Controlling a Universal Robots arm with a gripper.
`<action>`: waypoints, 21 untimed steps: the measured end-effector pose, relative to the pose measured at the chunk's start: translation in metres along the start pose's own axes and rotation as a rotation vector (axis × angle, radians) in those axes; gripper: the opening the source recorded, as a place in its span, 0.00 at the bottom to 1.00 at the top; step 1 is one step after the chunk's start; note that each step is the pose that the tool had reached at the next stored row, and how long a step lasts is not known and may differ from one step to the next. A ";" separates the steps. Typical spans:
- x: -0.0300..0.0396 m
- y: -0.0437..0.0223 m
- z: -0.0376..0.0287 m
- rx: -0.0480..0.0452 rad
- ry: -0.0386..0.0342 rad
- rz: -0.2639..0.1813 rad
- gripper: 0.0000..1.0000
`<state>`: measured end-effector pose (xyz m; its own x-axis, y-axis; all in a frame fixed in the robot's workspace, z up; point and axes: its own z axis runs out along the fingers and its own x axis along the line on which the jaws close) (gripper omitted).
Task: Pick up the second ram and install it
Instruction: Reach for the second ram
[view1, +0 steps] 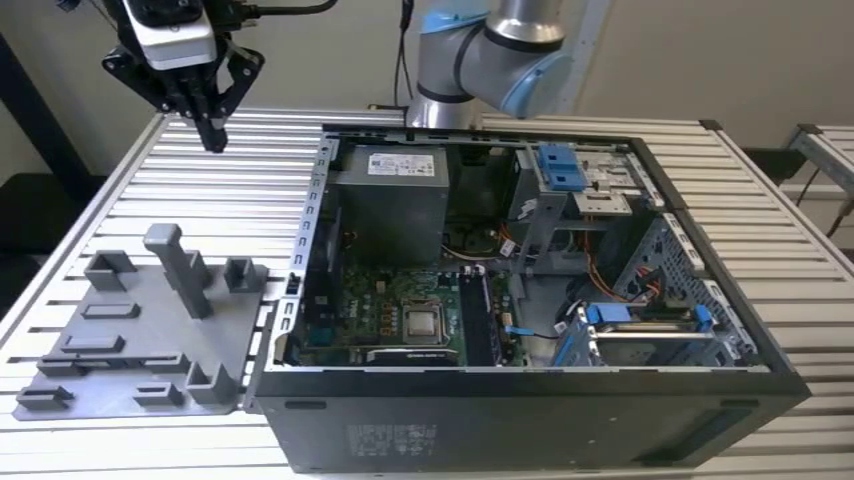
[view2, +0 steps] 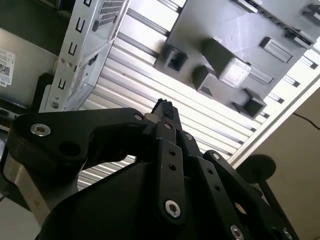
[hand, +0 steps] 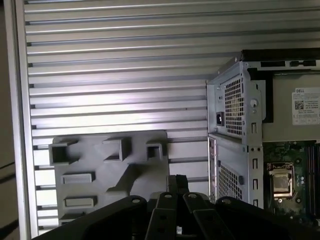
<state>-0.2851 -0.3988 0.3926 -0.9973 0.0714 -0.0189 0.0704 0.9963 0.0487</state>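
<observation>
— Gripper (view1: 211, 138) status?
— I read its fingers (view2: 165, 107) as pressed together with nothing between them. It hangs over the slatted table (view1: 267, 150), beyond the grey tray (view1: 134, 345).
— And the second ram?
— I can't tell where it sits.
— Anything close by?
— The tray's tall post (view1: 180, 270) stands below. The open computer case (view1: 534, 425) is toward the exterior view's right.

I'm watching a slatted metal table (view1: 254, 170) that is catching bright light along its ribs. A pale wall (view1: 721, 50) is standing behind it. A second slatted table (view1: 825, 150) is sitting at the exterior view's right. Dull floor (hand: 7, 100) is showing past the table's edge.
</observation>
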 end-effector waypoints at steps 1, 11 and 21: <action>0.0027 -0.0002 0.0000 0.0000 0.0000 0.000 0.11; 0.0280 -0.0020 -0.0006 0.0006 0.0097 0.000 0.11; 0.0552 -0.0039 -0.0009 0.0013 0.0198 0.001 0.11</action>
<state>-0.3405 -0.3988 0.3923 -0.9974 0.0714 0.0009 0.0713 0.9963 0.0474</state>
